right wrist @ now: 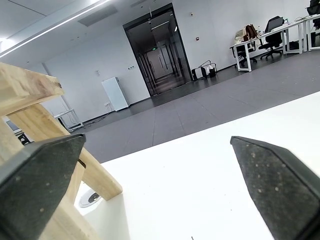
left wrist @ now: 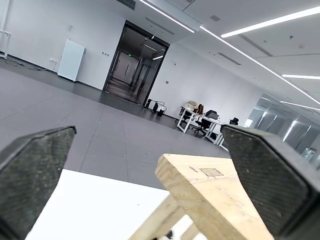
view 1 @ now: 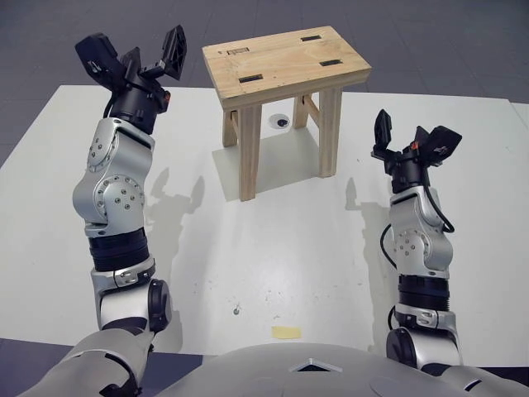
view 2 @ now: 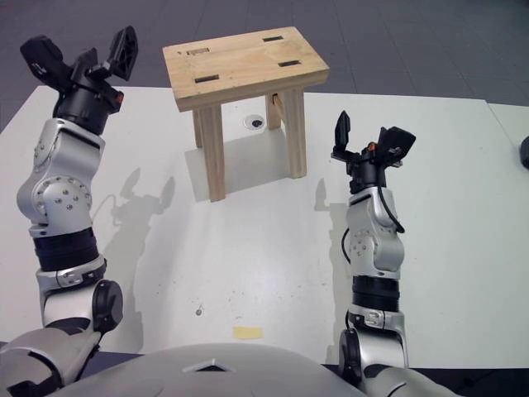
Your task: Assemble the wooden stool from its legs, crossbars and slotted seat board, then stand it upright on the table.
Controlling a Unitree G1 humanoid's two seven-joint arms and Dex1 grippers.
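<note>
A big white table (view 1: 273, 248) fills most of the head view. The wooden stool (view 1: 285, 62) stands upright on it, in the upper middle of the picture, near the table's far edge. Its flat seat board (view 2: 244, 62) is on top and has dark slots (view 1: 331, 62) cut in it. Its legs (view 1: 250, 153) go straight down, and their feet sit on the table.

The left gripper (view 1: 136, 43) is in the upper left of the picture. It is lifted up beside the seat board, close to it but not touching. Its two fingers are spread wide apart and hold nothing. In the left wrist view, a corner of the seat board shows between the two black finger pads (left wrist: 30, 175).

The right gripper (view 1: 413, 132) is at the middle right of the picture. It is lower than the seat and apart from the stool's legs. Its fingers are spread wide too, and it is empty.

A small round hole (view 1: 282, 121) in the table shows between the stool's legs. A little yellow note (view 1: 286, 332) lies at the bottom middle, near the table's close edge. A tiny dark speck (view 1: 236, 311) sits just up and left of the note.
</note>
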